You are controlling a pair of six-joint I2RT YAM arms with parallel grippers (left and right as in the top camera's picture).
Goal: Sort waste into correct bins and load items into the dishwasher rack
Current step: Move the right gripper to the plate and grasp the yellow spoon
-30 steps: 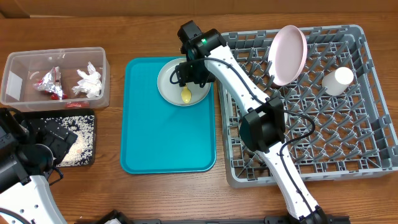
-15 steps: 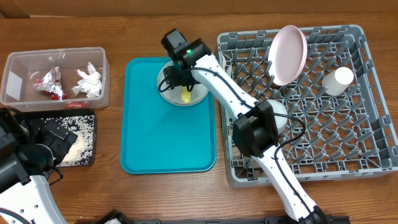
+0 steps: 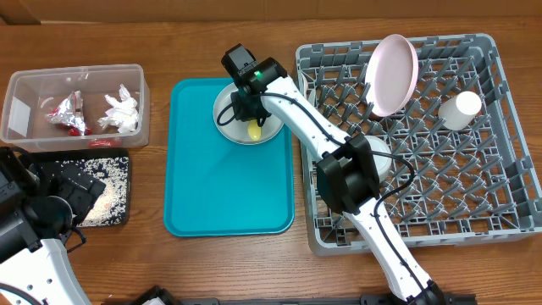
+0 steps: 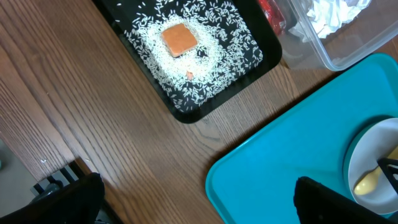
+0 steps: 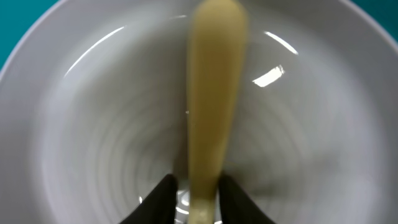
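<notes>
A yellow spoon (image 3: 253,131) lies in the grey plate (image 3: 227,119) at the back of the teal tray (image 3: 220,195). My right gripper (image 5: 196,200) is down in that plate. Its two black fingers (image 5: 163,194) press against the spoon's handle (image 5: 208,112), which runs straight away from me in the right wrist view. My left gripper (image 4: 199,208) hangs open over the wood beside the teal tray's corner, holding nothing. The dishwasher rack (image 3: 508,169) holds a pink plate (image 3: 392,74) on edge, a white cup (image 3: 460,110) and a small white bowl (image 3: 378,152) partly under my right arm.
A clear tub (image 3: 21,93) at the far left holds tissue (image 3: 121,110) and red-and-white packets (image 3: 68,114). In front of it sits a black tray (image 3: 121,207) with rice grains and an orange cube (image 4: 179,38).
My right gripper has shifted left across the grey plate and its fingers have closed in on the spoon's handle. The left arm has not moved.
</notes>
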